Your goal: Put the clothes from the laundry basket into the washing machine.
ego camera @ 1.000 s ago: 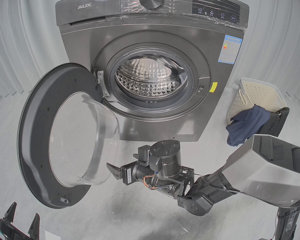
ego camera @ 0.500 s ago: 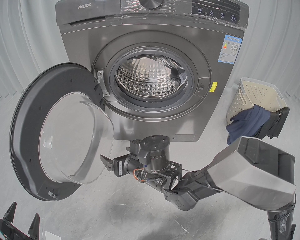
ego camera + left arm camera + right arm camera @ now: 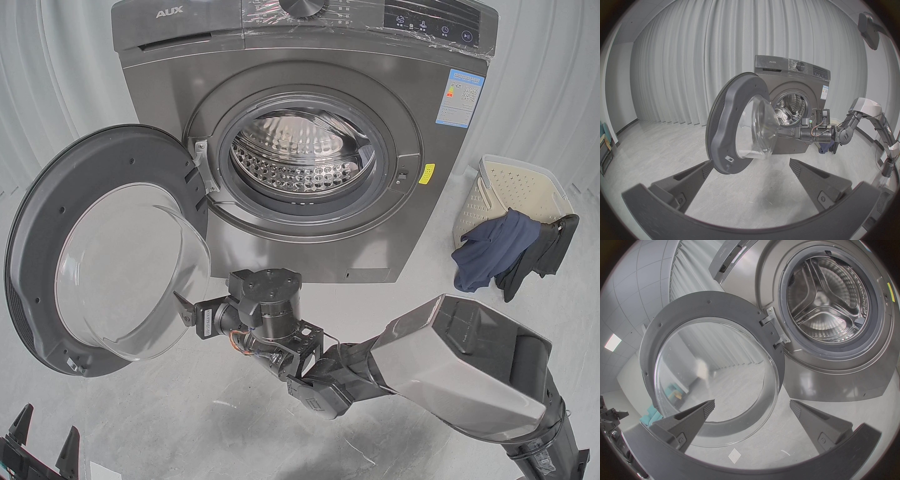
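Hanging over the near rim of the laundry basket (image 3: 528, 178), at the right edge of the head view, the clothes are where they start: a navy garment (image 3: 494, 247) and a dark garment (image 3: 545, 244) touching it. The navy piece's long axis runs from the rim toward the lower left of the frame. Its loose end drops to about the floor (image 3: 406, 300) and points toward the washing machine (image 3: 187, 81).

You have nothing in the drum (image 3: 300, 159) yet; its steel is bare. Access looks ready, since the door (image 3: 37, 250) stands wide open at the left of the frame. By my judgement, all the carrying is left to do.

Your right pincer (image 3: 185, 308) is left of centre, by the lip of the door's glass bowl (image 3: 125, 269) and well apart from the clothes. Its fingers are spread and hold nothing. Your left pincer (image 3: 44, 437), in the lower left corner, is likewise spread and empty.
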### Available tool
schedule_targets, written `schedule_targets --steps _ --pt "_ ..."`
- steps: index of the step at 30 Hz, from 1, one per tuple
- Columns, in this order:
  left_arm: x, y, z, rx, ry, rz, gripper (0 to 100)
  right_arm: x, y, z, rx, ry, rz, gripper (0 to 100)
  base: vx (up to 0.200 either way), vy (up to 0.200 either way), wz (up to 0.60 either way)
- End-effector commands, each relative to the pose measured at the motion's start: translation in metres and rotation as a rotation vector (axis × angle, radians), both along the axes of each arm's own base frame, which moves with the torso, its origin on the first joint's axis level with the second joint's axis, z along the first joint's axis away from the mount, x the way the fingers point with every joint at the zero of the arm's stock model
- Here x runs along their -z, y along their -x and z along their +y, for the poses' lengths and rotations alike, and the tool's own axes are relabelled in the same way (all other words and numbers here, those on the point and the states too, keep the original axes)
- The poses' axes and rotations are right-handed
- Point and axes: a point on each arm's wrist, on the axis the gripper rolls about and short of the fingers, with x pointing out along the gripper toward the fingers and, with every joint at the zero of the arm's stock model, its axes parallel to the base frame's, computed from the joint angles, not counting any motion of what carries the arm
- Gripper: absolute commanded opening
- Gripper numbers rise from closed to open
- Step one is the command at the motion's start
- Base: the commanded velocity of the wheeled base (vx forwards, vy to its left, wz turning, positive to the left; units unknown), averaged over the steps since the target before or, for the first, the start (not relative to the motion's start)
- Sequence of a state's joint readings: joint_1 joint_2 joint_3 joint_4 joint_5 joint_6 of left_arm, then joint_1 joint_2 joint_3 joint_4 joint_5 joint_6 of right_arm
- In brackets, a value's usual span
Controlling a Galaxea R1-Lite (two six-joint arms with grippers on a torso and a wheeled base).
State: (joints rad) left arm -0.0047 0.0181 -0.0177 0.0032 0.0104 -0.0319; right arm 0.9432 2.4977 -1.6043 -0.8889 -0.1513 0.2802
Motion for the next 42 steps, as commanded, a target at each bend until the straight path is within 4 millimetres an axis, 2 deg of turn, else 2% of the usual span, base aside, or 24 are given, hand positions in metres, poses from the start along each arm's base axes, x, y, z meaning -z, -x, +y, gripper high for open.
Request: schedule_targets --steps 1,4,5,6,9,12,14,15,16,17,18,20,22,23,27,32,33,39,41,42 --pt "0.004 0.0 0.0 0.0 -0.001 0.001 100 -0.015 -0.003 -0.031 0.062 0.015 0.025 100 0.0 0.0 0.0" --pt "0.004 0.0 0.0 0.0 0.0 0.001 100 -0.03 0.001 -0.061 0.096 0.03 0.037 100 0.0 0.0 0.0" --pt "0.004 0.0 0.0 0.0 0.0 0.003 100 -0.03 0.001 -0.061 0.096 0.03 0.037 100 0.0 0.0 0.0" --pt "0.004 0.0 0.0 0.0 -0.001 0.001 100 -0.039 0.006 -0.081 0.117 0.041 0.044 100 0.0 0.0 0.0" --pt "0.004 0.0 0.0 0.001 -0.001 0.001 100 -0.06 0.026 -0.121 0.146 0.048 0.045 100 0.0 0.0 0.0" --pt "0.004 0.0 0.0 0.001 -0.001 0.001 100 -0.078 0.051 -0.166 0.181 0.059 0.044 100 0.0 0.0 0.0" --pt "0.004 0.0 0.0 0.001 -0.001 0.001 100 -0.088 0.073 -0.204 0.217 0.08 0.03 100 0.0 0.0 0.0" --pt "0.004 0.0 0.0 0.001 -0.001 0.001 100 -0.088 0.073 -0.204 0.217 0.08 0.03 100 0.0 0.0 0.0" --pt "0.004 0.0 0.0 0.001 -0.001 0.003 100 -0.089 0.086 -0.241 0.275 0.133 0.004 100 0.0 0.0 0.0" --pt "0.004 0.0 0.0 0.001 -0.001 0.003 100 -0.089 0.09 -0.253 0.298 0.149 -0.003 100 0.0 0.0 0.0" --pt "0.004 0.0 0.0 0.0 0.0 0.003 100 -0.09 0.101 -0.283 0.361 0.161 -0.016 100 0.0 0.0 0.0" --pt "0.004 0.0 0.0 0.0 0.0 0.003 100 -0.092 0.12 -0.312 0.419 0.147 -0.029 100 0.0 0.0 0.0" --pt "0.004 0.0 0.0 0.001 -0.001 0.003 100 -0.093 0.134 -0.326 0.441 0.139 -0.042 100 0.0 0.0 0.0" --pt "0.004 0.0 0.0 0.0 -0.001 0.001 100 -0.091 0.149 -0.341 0.47 0.133 -0.055 100 0.0 0.0 0.0" --pt "0.004 0.0 0.0 0.0 0.0 0.001 100 -0.082 0.186 -0.367 0.532 0.11 -0.083 100 0.0 0.0 0.0" --pt "0.004 0.0 0.0 0.0 0.0 0.003 100 -0.07 0.213 -0.387 0.628 0.106 -0.107 100 0.0 0.0 0.0" --pt "0.004 0.0 0.0 0.0 0.0 0.003 100 -0.07 0.213 -0.387 0.628 0.106 -0.107 100 0.0 0.0 0.0" --pt "0.004 0.0 0.0 0.0 0.0 0.003 100 -0.046 0.255 -0.404 0.696 0.138 -0.081 100 0.0 0.0 0.0" --pt "0.004 0.0 0.0 0.0 0.0 0.003 100 -0.032 0.277 -0.409 0.712 0.149 -0.057 100 0.0 0.0 0.0" --pt "0.004 0.0 0.0 0.0 0.0 0.001 100 -0.031 0.278 -0.409 0.714 0.15 -0.054 100 0.0 0.0 0.0"
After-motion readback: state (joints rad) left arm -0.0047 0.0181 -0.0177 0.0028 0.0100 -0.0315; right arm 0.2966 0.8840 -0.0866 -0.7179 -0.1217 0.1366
